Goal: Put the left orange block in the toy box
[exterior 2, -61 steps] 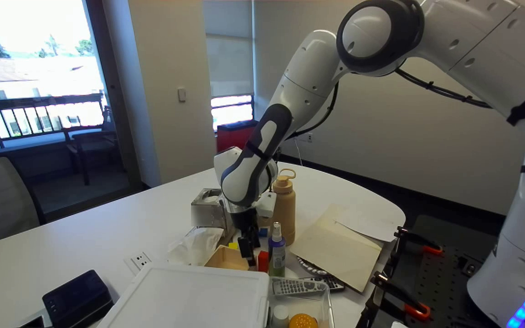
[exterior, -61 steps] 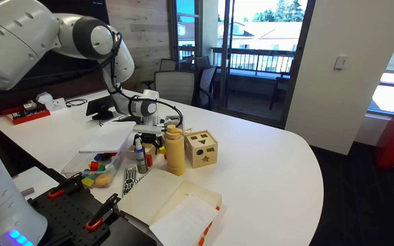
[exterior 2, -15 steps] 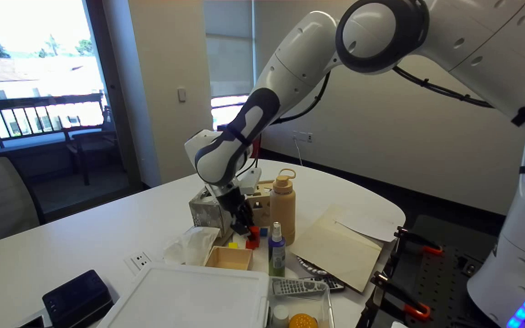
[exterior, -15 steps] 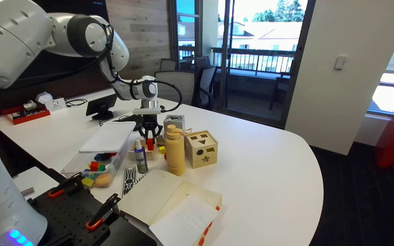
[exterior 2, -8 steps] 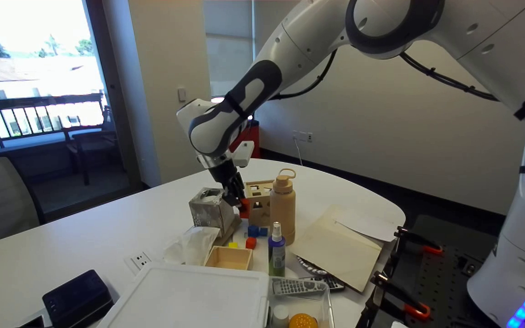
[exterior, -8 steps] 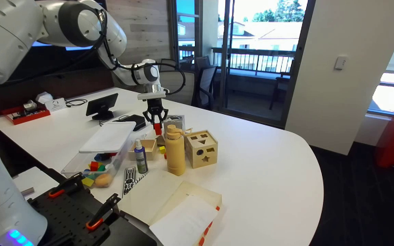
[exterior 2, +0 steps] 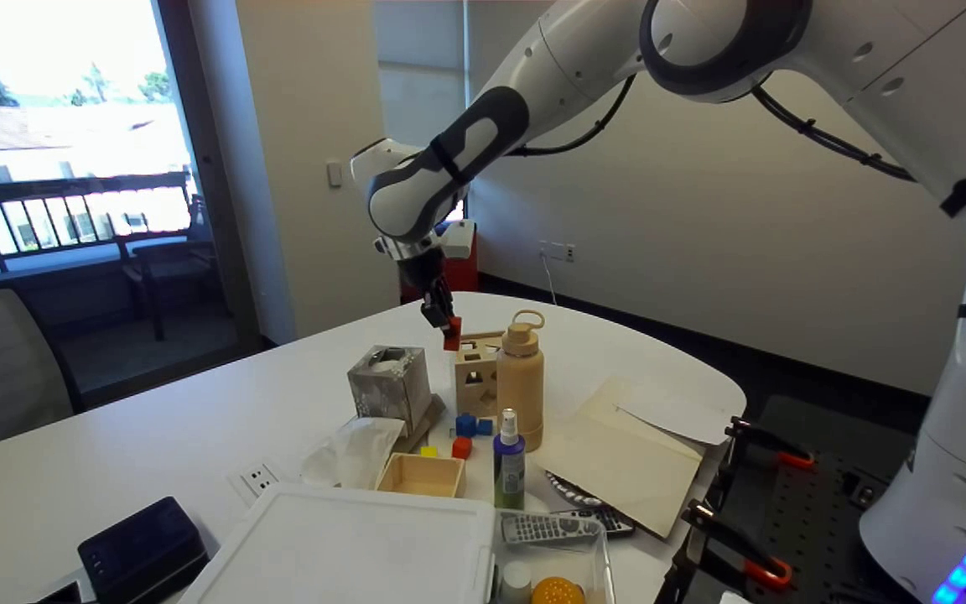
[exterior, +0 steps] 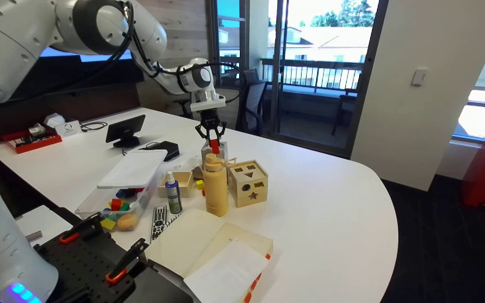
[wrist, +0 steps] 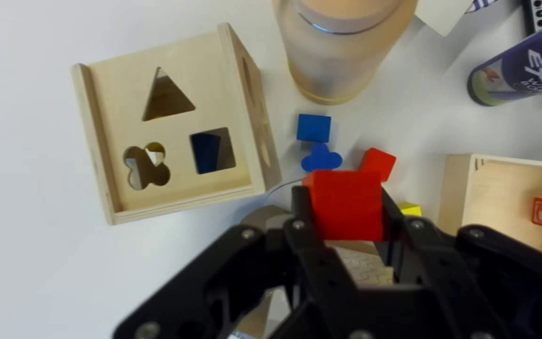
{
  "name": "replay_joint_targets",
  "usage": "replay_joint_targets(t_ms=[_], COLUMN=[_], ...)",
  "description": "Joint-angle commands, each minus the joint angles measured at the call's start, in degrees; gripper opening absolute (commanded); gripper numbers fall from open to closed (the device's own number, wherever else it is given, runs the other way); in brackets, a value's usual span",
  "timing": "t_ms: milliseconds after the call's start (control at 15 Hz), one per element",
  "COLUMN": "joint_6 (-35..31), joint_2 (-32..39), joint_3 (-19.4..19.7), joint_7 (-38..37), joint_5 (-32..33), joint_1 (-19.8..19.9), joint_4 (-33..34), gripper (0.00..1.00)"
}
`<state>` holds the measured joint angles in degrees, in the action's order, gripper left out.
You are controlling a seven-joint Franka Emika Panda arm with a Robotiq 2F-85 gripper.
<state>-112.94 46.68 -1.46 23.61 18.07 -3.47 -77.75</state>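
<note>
Its hand (wrist: 344,205) is closed snugly on the red-orange block (exterior 2: 452,335), pinching two sides, likely so its bottom can go in first. The block hangs in the air beside the toy box (wrist: 174,132), not over it yet, held high maybe to clear the top. The toy box has a square hole (wrist: 213,150) on top, likely for this shape, and another red block (wrist: 377,164) lies near the toy box.

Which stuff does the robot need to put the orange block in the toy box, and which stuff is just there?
For the job, it seems:
the tool, shut on the block
the red-orange block it holds
the toy box with shaped holes

Just there:
tan bottle
spray bottle
tissue box
remote
yellow block
other red-orange block, not held
</note>
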Motion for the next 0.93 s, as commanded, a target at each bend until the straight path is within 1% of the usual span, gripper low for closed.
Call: replay_joint_targets(t_ms=[0,333,600,867], joint_6=[2.4,5.2,7.2,9.0], joint_2=[2.1,7.6,12.5,16.1], joint_3=[0.5,2.1,2.8,2.7], joint_7=[4.6,6.4,6.5,7.4], joint_5=[0.9,1.0,0.9,0.3], joint_1=[1.8,3.1,3.2,3.8], joint_4=[5.8,13.3,18.7,23.2], gripper=[0.08,0.08,0.08,0.08])
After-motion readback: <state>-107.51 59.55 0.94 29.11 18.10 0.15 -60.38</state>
